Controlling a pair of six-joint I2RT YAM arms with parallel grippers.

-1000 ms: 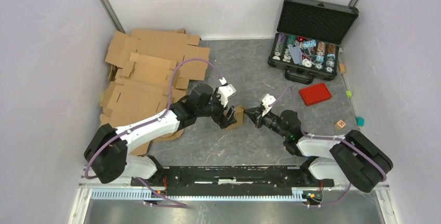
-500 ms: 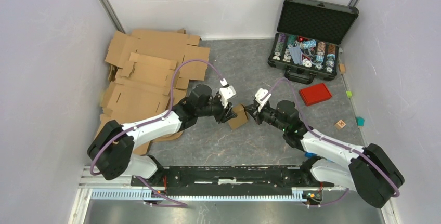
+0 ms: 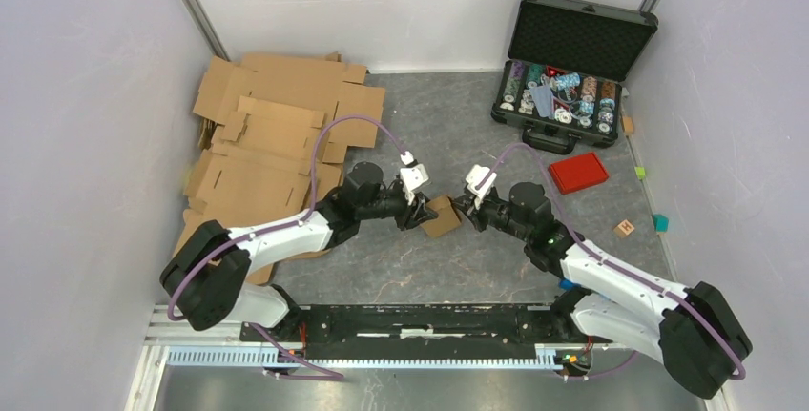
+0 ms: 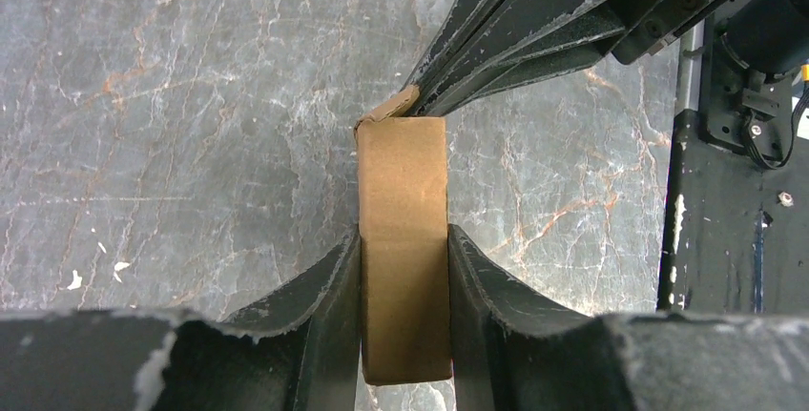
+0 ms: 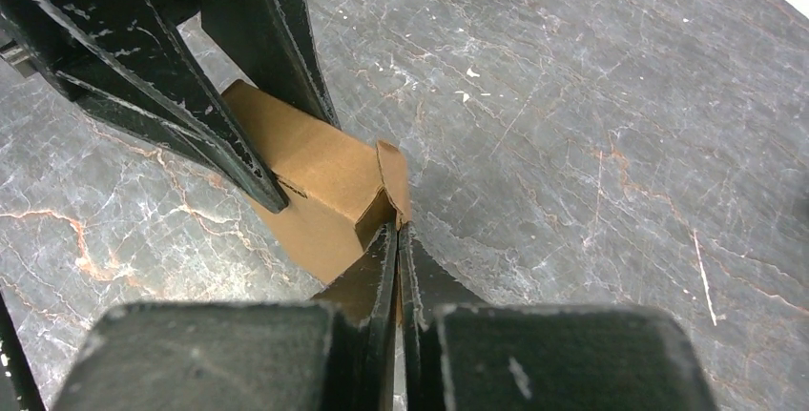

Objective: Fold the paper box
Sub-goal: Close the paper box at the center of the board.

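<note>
The small brown paper box (image 3: 441,215) sat mid-way across the grey tabletop (image 3: 410,268), clamped across its sides by the left gripper (image 4: 403,239). The right gripper (image 5: 396,232), its fingers pressed together, touched the end flap (image 5: 393,177). A square, gentle push would probably tuck the flap cleanly. A second earlier the right arm was folded nearer its base.

There is one paper box (image 3: 441,215). Two grippers are in view: the left gripper (image 3: 420,213) and the right gripper (image 3: 462,209). There is one black case (image 3: 582,44) and one red lid (image 3: 578,172). There are five small blocks: two wooden blocks (image 3: 625,228), one green block (image 3: 640,172), one teal block (image 3: 660,223) and one blue block. The cardboard sheets (image 3: 267,134) make one pile, too overlapped to count. The chips (image 3: 563,92) in the case are also too many and too small to count.
</note>
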